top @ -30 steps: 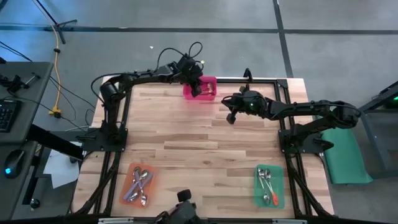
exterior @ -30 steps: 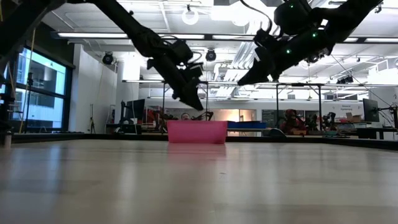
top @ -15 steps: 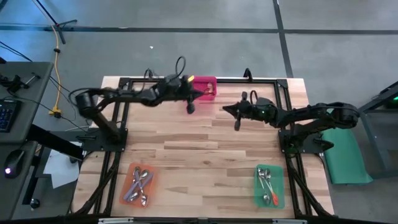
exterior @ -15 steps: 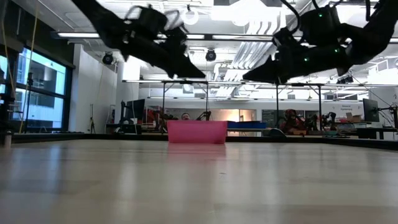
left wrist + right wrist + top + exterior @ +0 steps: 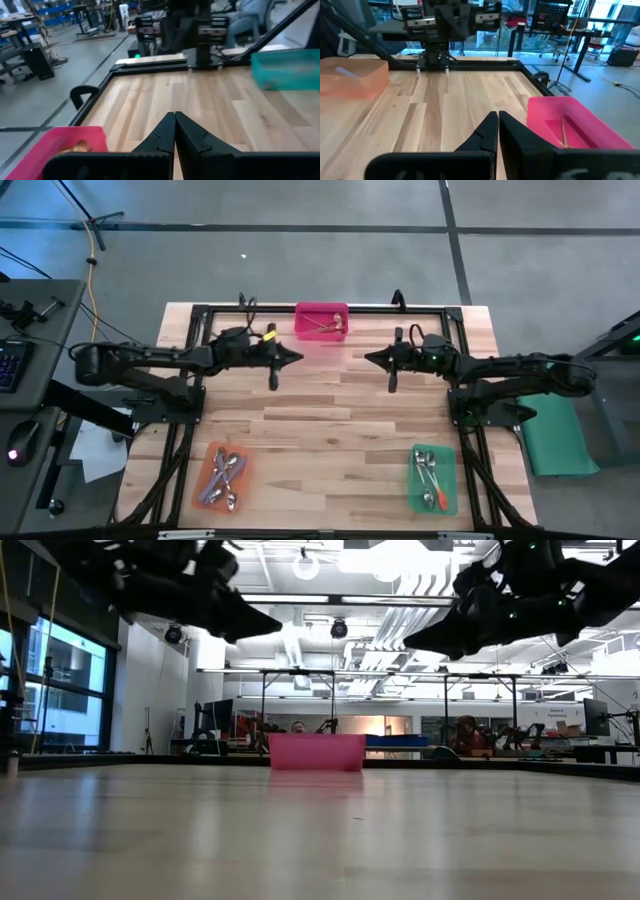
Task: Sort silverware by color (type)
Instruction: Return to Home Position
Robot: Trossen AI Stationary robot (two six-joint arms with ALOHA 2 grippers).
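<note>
Spoons lie in three trays on the wooden table [image 5: 320, 410]. We see the slim gold spoons [image 5: 325, 326] in the pink bin [image 5: 298, 322] at the middle of the far edge. The purple-handled spoons [image 5: 222, 475] are in the orange tray [image 5: 203, 465] at the near left corner. The orange-handled spoons [image 5: 430, 475] are in the green tray [image 5: 450, 500] at the near right corner.

Both arms reach in from the sides, and their tips face each other across the far half of the table, apart, just nearer than the pink bin. We find the left gripper [image 5: 297, 358] with its fingers pressed together, and the right gripper [image 5: 368, 358] likewise pinched closed. In the low view both hang well above the tabletop.
</note>
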